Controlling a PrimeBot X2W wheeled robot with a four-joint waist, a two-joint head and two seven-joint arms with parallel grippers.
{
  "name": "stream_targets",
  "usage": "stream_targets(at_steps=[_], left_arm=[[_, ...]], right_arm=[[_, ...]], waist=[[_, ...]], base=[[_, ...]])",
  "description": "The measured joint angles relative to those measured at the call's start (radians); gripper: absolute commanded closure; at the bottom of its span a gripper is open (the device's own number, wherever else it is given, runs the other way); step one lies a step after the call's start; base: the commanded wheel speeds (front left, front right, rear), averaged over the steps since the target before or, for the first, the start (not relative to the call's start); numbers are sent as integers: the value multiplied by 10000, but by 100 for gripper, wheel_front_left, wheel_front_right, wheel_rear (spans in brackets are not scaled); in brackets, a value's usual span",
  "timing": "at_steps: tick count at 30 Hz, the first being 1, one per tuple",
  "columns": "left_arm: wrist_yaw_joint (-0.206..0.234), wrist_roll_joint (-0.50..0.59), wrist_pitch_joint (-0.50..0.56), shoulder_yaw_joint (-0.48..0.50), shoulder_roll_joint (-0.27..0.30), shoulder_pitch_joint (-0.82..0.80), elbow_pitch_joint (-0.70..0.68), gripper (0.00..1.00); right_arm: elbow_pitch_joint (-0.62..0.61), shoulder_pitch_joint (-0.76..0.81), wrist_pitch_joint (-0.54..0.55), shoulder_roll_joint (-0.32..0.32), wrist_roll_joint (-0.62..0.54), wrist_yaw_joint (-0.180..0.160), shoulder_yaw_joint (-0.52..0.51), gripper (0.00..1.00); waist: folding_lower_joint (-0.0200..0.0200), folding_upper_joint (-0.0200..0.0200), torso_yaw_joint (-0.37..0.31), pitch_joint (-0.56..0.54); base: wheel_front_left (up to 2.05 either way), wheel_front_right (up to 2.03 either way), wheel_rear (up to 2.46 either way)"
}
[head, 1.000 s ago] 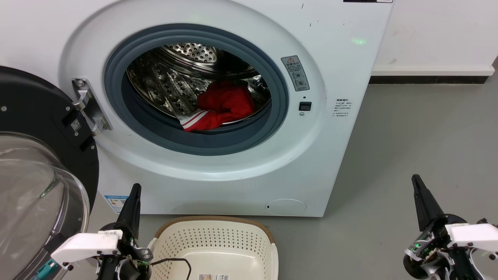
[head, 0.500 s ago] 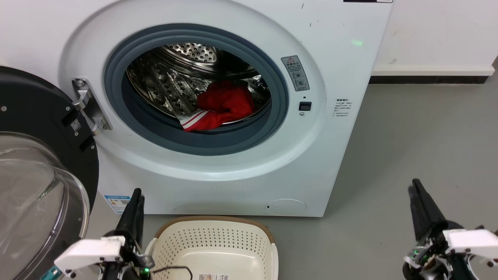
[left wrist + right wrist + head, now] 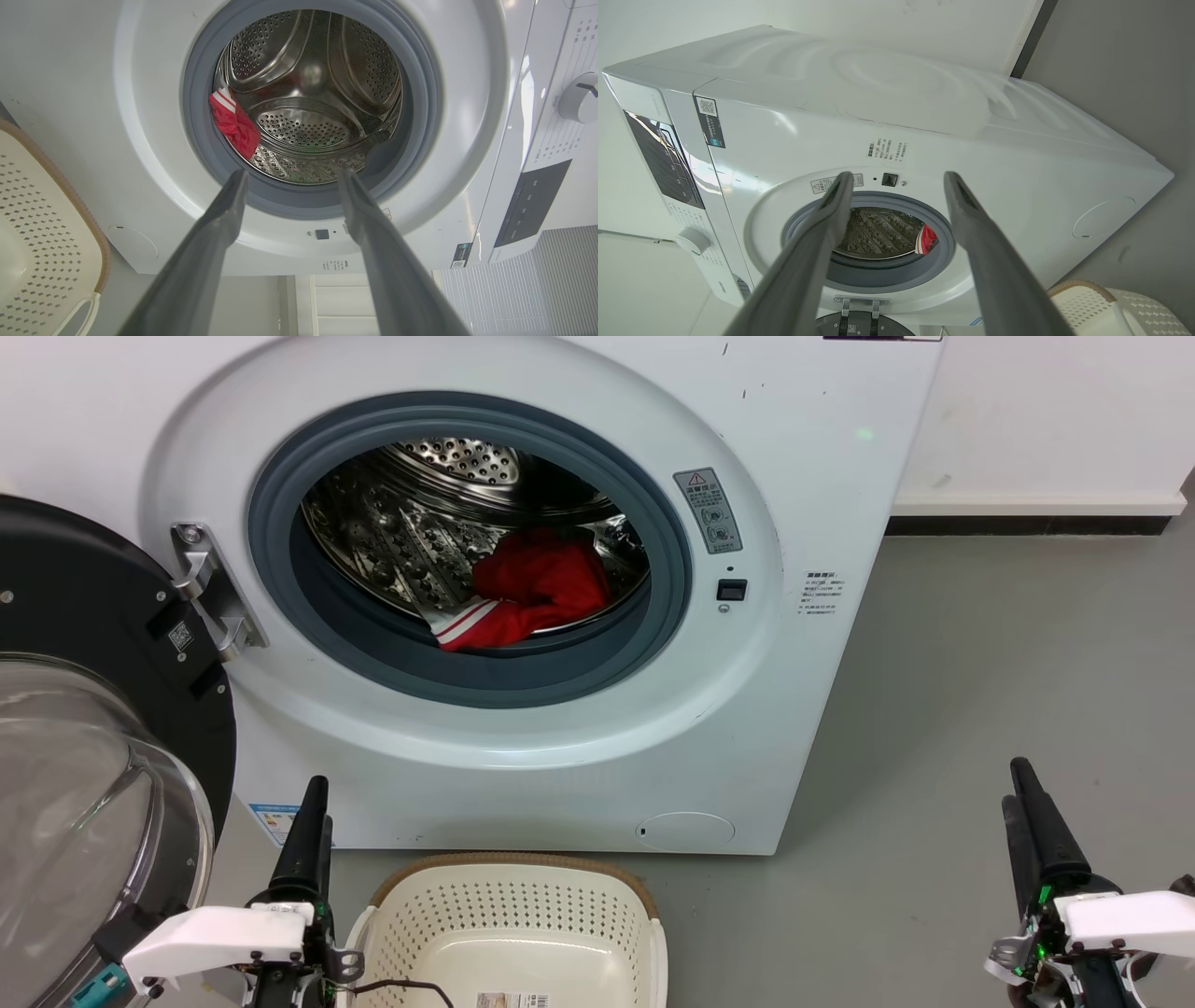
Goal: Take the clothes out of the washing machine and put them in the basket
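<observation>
lying crosswise in the washing machine (image 3: 803, 485), clothes (image 3: 546, 583) point striped edge (image 3: 464, 622) left.

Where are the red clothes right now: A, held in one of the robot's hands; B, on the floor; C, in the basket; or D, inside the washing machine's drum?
D: the clothes lie in the steel drum of the washing machine, and no garment is seen in the basket.

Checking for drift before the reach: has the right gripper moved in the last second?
Yes. The right gripper has slid right and slightly down in the head view, away from the washing machine's lower corner.
</observation>
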Motion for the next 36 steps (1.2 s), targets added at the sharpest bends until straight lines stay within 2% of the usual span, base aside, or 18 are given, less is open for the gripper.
stream_targets(at_steps=[18,36], left_arm=[[849,3618,-748,-560,0,231,-857,0],[1126,6218,-1365,-800,2,436,-1283,0]], right_arm=[[-1166,489,-719,8,-4426,0,330,0],[-1710,843,-1356,12,-7403,0,416,0]], waist=[[0,0,24,55],[0,0,42,142]], base=[[0,0,0],[0,0,0]])
